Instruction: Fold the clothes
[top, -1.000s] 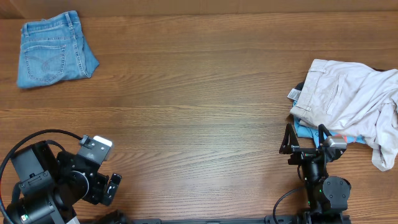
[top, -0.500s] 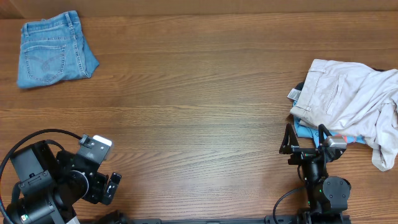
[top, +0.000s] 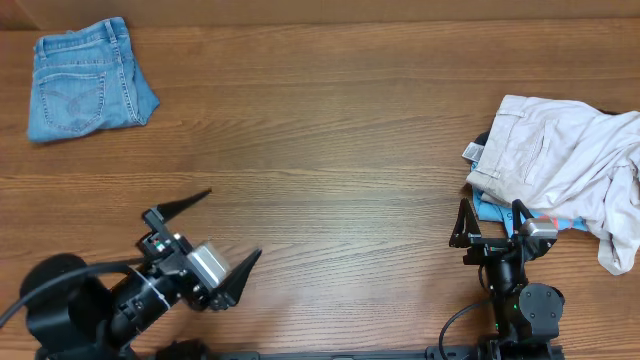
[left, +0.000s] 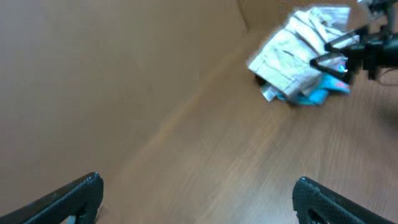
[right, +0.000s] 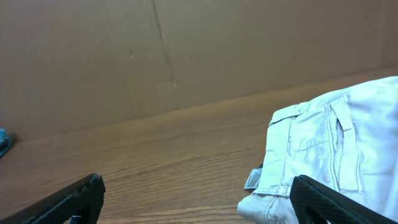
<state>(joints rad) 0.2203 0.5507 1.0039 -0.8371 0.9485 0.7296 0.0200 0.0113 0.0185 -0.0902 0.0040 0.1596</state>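
Note:
The light blue denim jeans (top: 85, 78) lie folded into a small bundle at the far left corner of the table, back pocket up. They show in the overhead view and at the left edge of the right wrist view. My left gripper (top: 210, 232) is open and empty at the near left, far from the jeans, its fingers spread wide; its wrist view (left: 199, 193) looks across bare wood toward the right. My right gripper (top: 490, 222) is open and empty at the near right; in its wrist view (right: 199, 196) it sits just left of the beige trousers.
A heap of beige trousers (top: 560, 160) lies at the right edge over a bright blue garment (top: 495, 208). The heap also shows in the left wrist view (left: 298, 50) and the right wrist view (right: 336, 149). A brown wall (right: 186, 50) stands behind the table.
My left arm has swung out from its tucked pose toward the right, and its gripper now points over the table with fingers spread. The right arm and the garments have not moved.

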